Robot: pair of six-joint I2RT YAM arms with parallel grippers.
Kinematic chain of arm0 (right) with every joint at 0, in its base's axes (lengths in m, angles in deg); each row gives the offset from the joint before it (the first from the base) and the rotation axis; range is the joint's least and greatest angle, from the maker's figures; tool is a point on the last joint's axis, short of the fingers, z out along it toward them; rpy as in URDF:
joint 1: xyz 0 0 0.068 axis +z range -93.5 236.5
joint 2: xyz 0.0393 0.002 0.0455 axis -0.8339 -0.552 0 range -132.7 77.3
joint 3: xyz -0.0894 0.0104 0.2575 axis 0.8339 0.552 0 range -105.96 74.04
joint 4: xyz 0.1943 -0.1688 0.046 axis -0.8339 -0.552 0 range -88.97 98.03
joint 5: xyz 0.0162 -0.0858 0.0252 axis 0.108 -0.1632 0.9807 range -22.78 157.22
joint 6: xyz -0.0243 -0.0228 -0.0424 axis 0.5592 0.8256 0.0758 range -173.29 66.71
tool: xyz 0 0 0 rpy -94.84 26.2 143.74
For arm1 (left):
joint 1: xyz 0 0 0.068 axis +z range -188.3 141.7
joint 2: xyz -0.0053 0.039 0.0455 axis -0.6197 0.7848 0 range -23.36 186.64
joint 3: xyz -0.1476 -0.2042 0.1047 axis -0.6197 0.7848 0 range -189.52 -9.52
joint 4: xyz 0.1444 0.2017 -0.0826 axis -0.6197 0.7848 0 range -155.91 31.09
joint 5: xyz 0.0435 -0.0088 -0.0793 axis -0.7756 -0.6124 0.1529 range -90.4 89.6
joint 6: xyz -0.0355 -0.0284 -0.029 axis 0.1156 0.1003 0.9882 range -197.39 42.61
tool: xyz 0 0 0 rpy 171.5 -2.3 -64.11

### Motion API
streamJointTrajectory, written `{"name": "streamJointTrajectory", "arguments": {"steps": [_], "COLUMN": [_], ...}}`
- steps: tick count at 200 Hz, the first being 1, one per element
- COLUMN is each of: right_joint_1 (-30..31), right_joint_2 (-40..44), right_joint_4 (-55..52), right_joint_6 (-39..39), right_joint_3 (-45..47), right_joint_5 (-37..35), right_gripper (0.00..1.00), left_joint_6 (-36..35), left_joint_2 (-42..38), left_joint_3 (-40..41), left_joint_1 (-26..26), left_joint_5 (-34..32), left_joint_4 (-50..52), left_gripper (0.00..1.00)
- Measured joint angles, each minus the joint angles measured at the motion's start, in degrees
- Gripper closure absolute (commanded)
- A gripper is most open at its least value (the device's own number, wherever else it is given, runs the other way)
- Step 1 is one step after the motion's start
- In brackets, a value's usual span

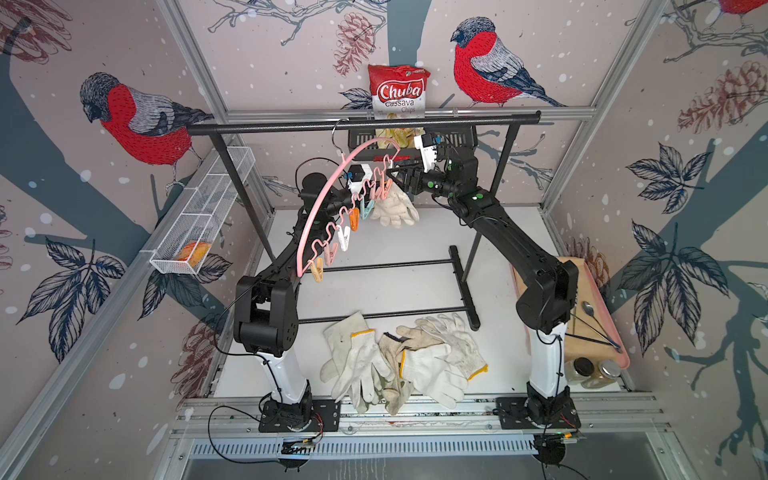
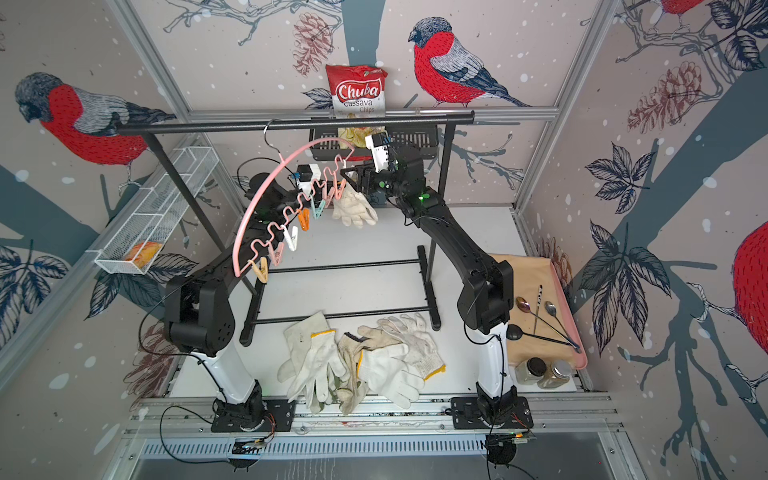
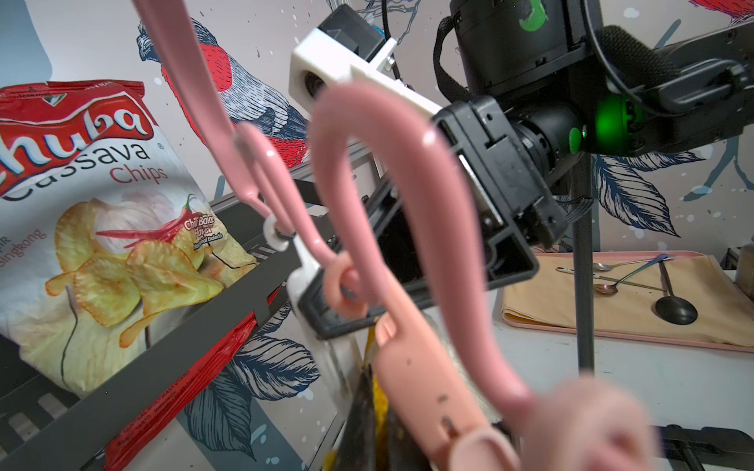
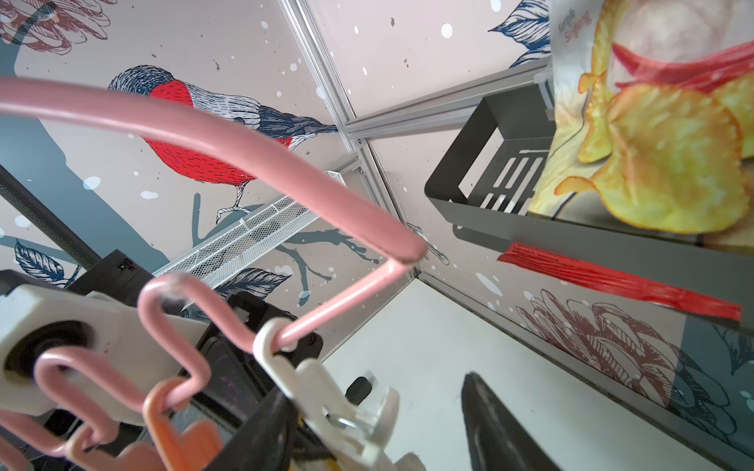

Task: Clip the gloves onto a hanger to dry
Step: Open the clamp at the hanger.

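Observation:
The pink hanger (image 1: 320, 199) hangs by its hook from the black rack bar, with a row of pastel clothespins under its arch. One off-white glove (image 1: 395, 208) (image 2: 355, 208) dangles at the hanger's right end, its cuff up at the white clothespin (image 4: 334, 403). My left gripper (image 3: 379, 428) (image 1: 380, 193) is behind the pins, shut on the glove's yellow-edged cuff (image 3: 381, 401). My right gripper (image 4: 375, 391) (image 1: 395, 176) is open, its fingers (image 4: 493, 424) apart on either side of the white clothespin. Several more gloves (image 1: 399, 361) lie heaped at the table's front edge.
The black rack bar (image 1: 361, 124) spans the back and its base rails (image 1: 463, 286) lie on the table. A chips bag (image 1: 398, 93) stands in a black basket (image 1: 453, 137) behind. A white wire basket (image 1: 208, 216) hangs at the left. A pink tray (image 2: 579, 332) with spoons and two jars (image 2: 544, 370) are at the right.

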Motion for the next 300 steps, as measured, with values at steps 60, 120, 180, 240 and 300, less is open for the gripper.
{"name": "streamJointTrajectory", "arguments": {"steps": [60,120,180,240,300], "right_joint_1": [0.0,0.2,0.2,0.2,0.0], "right_joint_2": [-1.9,-2.8,-3.0,-3.1,-3.0], "right_joint_4": [1.3,1.5,2.2,2.1,2.1], "right_joint_6": [-0.9,-1.5,-1.6,-1.6,-1.6], "right_joint_3": [-2.4,-3.6,-3.7,-3.7,-3.7], "right_joint_5": [0.0,0.0,0.3,0.3,0.3], "right_gripper": [0.39,0.48,0.58,0.63,0.71], "left_joint_6": [0.0,0.0,0.0,0.0,0.0], "left_joint_2": [0.0,-0.1,-0.2,-0.3,-0.4], "left_joint_3": [0.3,0.4,0.5,1.2,2.0], "left_joint_1": [-0.1,-0.1,-0.1,-0.1,-0.1], "left_joint_5": [0.0,0.0,0.0,0.0,0.0], "left_joint_4": [0.0,0.1,0.1,0.2,0.2], "left_gripper": [1.0,1.0,1.0,1.0,1.0]}}
